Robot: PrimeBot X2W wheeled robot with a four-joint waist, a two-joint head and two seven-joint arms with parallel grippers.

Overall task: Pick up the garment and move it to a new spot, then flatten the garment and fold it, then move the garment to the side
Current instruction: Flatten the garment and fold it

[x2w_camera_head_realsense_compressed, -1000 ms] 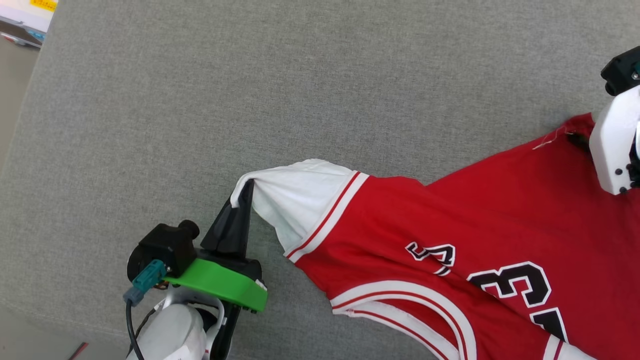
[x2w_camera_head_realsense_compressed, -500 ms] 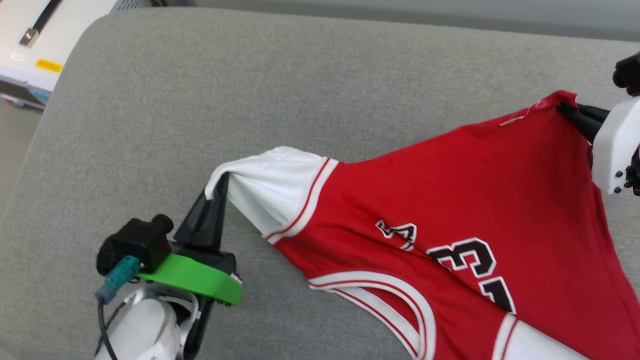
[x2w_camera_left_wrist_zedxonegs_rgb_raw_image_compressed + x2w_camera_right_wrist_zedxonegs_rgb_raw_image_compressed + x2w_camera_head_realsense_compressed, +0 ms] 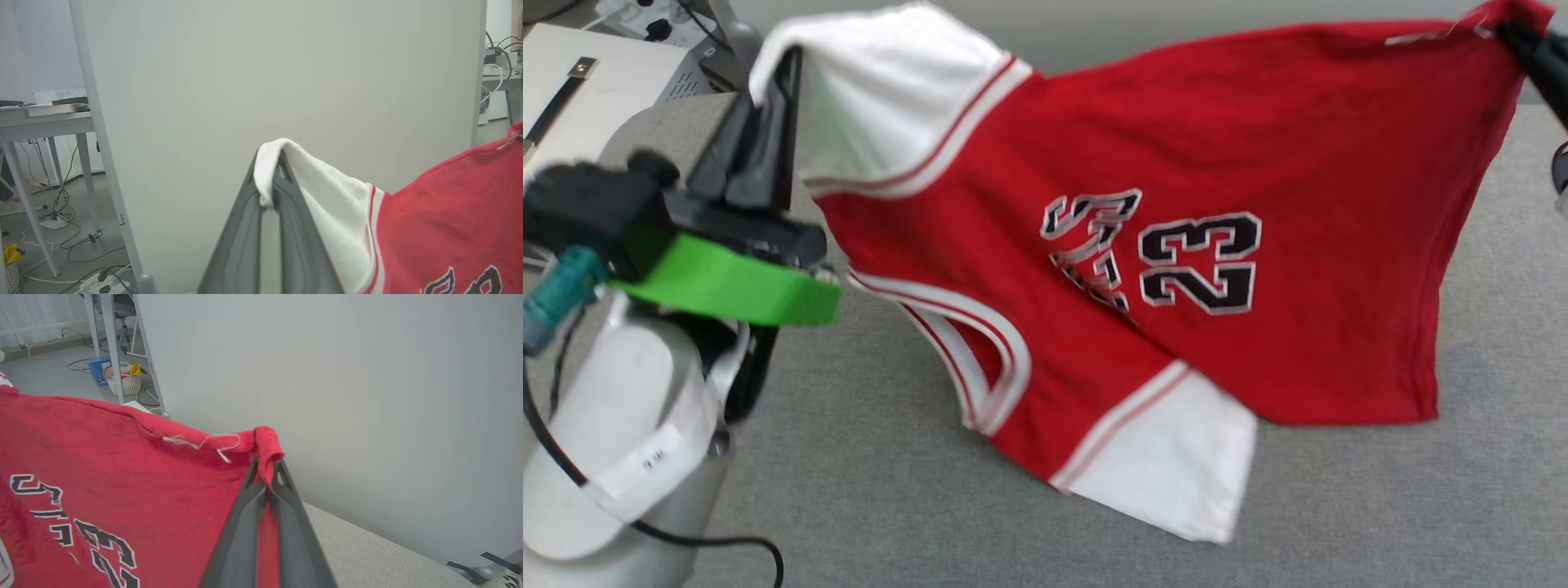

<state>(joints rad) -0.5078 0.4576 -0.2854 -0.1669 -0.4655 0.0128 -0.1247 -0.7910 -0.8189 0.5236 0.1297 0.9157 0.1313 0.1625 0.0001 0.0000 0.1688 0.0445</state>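
The red garment [image 3: 1258,155] with white sleeves and black "23" lettering hangs stretched between my two grippers above the grey surface [image 3: 890,490]. My left gripper [image 3: 780,65] is shut on the edge of one white sleeve [image 3: 318,183]; its fingertips pinch the cloth in the left wrist view [image 3: 271,179]. My right gripper [image 3: 1515,33] is shut on a red hem corner [image 3: 267,447] at the upper right. The lower white sleeve [image 3: 1176,457] dangles down and touches the surface. In the right wrist view my right gripper [image 3: 267,473] clamps the red fabric.
A pale wall panel [image 3: 286,81] stands behind the grey surface. A white table [image 3: 580,90] with equipment sits at the far left. Desk legs, cables [image 3: 61,212] and a small basket [image 3: 122,381] are on the floor beyond.
Both grippers have risen, lifting the garment off the surface so it now hangs spread between them. The head camera has tilted up as well.
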